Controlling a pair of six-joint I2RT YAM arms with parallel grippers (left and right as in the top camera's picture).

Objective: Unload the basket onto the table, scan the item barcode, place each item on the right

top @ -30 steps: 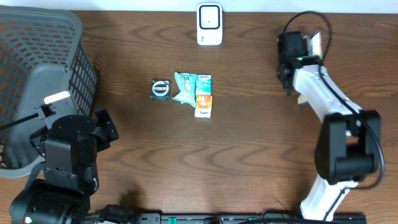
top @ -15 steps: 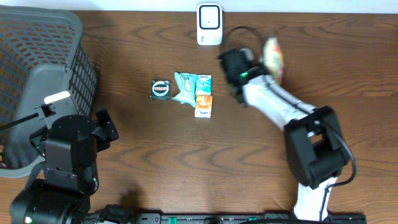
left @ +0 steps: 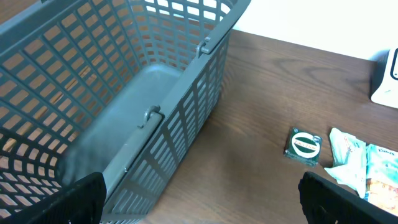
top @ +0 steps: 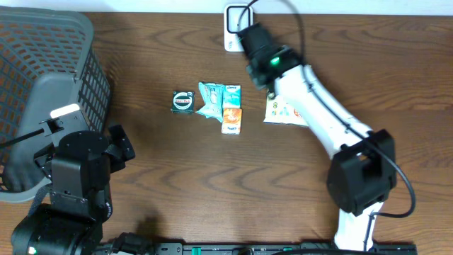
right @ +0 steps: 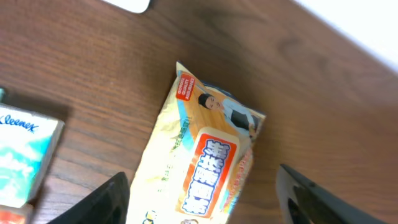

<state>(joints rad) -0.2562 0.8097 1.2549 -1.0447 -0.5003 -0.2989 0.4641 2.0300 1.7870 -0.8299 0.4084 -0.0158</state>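
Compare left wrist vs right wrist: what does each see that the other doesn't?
Left wrist only: the grey basket and the small green-labelled pack.
Right wrist only: the yellow packet with the orange label, lying flat on the table.
Both: the wooden table, the Kleenex tissue pack (at the left edge of the right wrist view), and a white edge that is probably the scanner.

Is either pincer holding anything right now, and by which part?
Nothing is held. The right pincer is open, with the yellow packet lying on the table. The left pincer is open and empty.
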